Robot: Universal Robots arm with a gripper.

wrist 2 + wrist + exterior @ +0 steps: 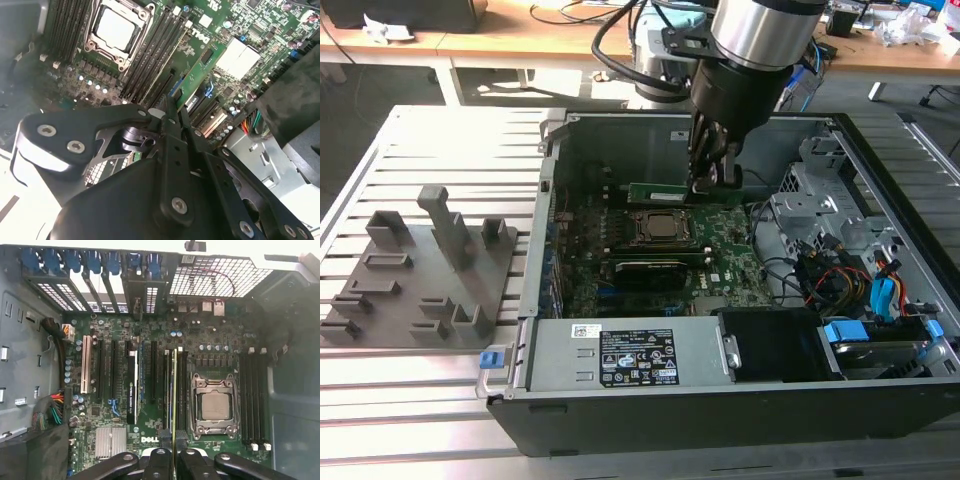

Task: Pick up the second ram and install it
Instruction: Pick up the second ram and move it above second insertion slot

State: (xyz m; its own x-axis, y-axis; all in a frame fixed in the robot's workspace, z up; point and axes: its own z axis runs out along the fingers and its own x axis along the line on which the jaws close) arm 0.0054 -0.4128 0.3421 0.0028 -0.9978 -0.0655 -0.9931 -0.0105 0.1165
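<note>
ok, pincer [704, 183] is down inside the open pc case [720, 415], closed on the second ram [173, 390], with the fingers [160, 458] clamping its two faces. stick is held on edge, long side parallel to the memory slots [252, 400]. in the first wrist view it lines up with the slot bank just beside the cpu socket [214, 405], between the socket and the expansion slots [107, 372]. can't tell whether it's seated in a slot or just above one. in the exterior view the green stick runs alongside the socket over the motherboard [725, 260]. grey fixture tray [420, 270] sits on the slotted table [440, 140] at the exterior view's left, well apart from the pincer. power supply [630, 365] lies along the case's near wall.
</note>
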